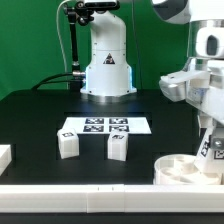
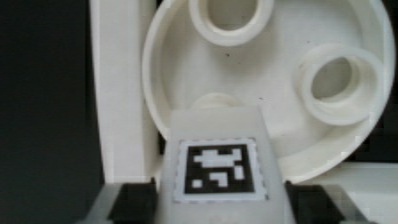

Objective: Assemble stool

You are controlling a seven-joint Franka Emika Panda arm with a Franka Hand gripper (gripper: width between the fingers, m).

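My gripper (image 1: pixel 209 141) hangs at the exterior view's right, shut on a white stool leg block (image 1: pixel 206 152) with a black-and-white tag. It holds the leg upright over the round white seat (image 1: pixel 178 169), which lies with its underside up near the front edge. In the wrist view the leg (image 2: pixel 217 165) sits between my dark fingers (image 2: pixel 137 200), its far end against the seat's recessed face (image 2: pixel 196 70). Two round sockets (image 2: pixel 338 82) show in the seat. Two more tagged leg blocks (image 1: pixel 68 144) (image 1: pixel 118 146) stand on the black table, towards the exterior view's left of the seat.
The marker board (image 1: pixel 105 126) lies behind the two loose legs. The robot base (image 1: pixel 107 65) stands at the back. A plain white block (image 1: pixel 4 157) sits at the exterior view's left edge. A white rail (image 1: pixel 90 194) runs along the front and also shows in the wrist view (image 2: pixel 116 110) beside the seat.
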